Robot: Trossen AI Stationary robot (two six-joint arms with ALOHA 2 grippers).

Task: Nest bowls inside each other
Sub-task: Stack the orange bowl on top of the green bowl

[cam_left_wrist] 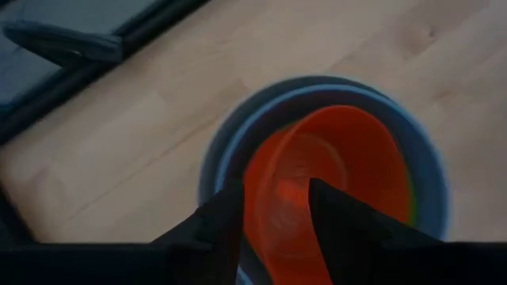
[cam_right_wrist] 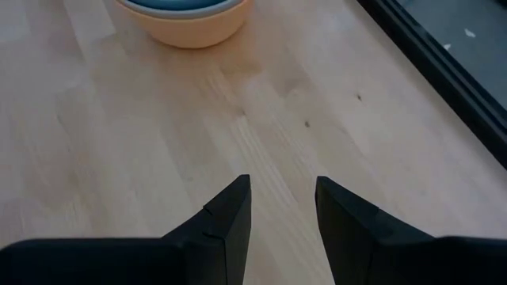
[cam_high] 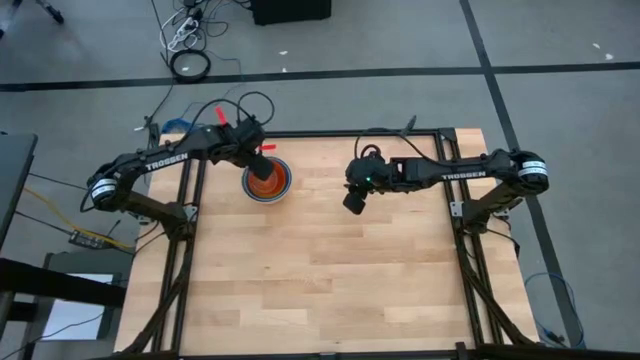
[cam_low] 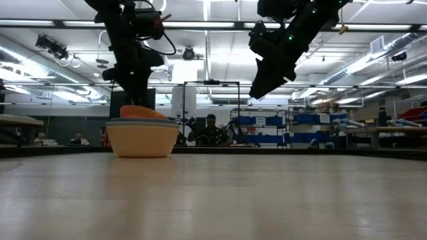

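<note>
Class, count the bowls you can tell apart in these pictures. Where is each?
3: all in one stack. Yellow-orange bowl outermost, blue bowl inside it, red-orange bowl tilted on top. More may be hidden.

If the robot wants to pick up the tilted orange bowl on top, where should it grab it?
Probably by the raised rim of the orange bowl, coming down from above. It sits tilted in the stack of bowls, so one edge sticks up clear of the blue bowl. The left gripper already hangs right over it, fingers open astride that rim.
</note>
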